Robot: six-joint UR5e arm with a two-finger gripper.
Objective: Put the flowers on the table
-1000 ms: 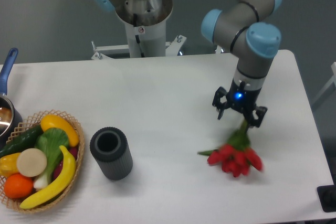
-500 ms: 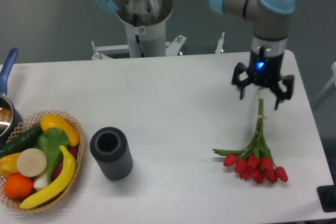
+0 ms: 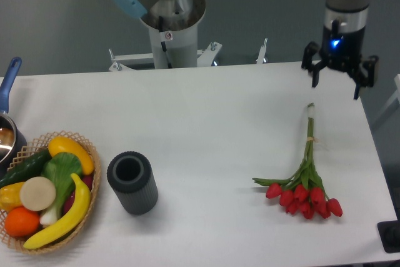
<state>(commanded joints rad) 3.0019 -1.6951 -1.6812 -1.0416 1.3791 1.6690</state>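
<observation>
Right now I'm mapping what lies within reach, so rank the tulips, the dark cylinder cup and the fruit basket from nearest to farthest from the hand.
1. The flowers: lying on the table's right side, stem tips just below the open hand.
2. The dark cylinder cup: left of centre, near the front.
3. The fruit basket: far left front corner.

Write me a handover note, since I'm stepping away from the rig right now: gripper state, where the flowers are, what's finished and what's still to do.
Gripper: jaws open, empty, up above the far right edge of the table, clear of everything.
Flowers: lying flat on the table near its right side, red buds toward the front, stem ends pointing back toward the gripper. Nothing touches them.
Done: the flowers are placed on the table and released.
Left: nothing for the task itself; at most, park the arm.
Also on the table: a dark cylinder and a fruit basket at the left, untouched.
</observation>
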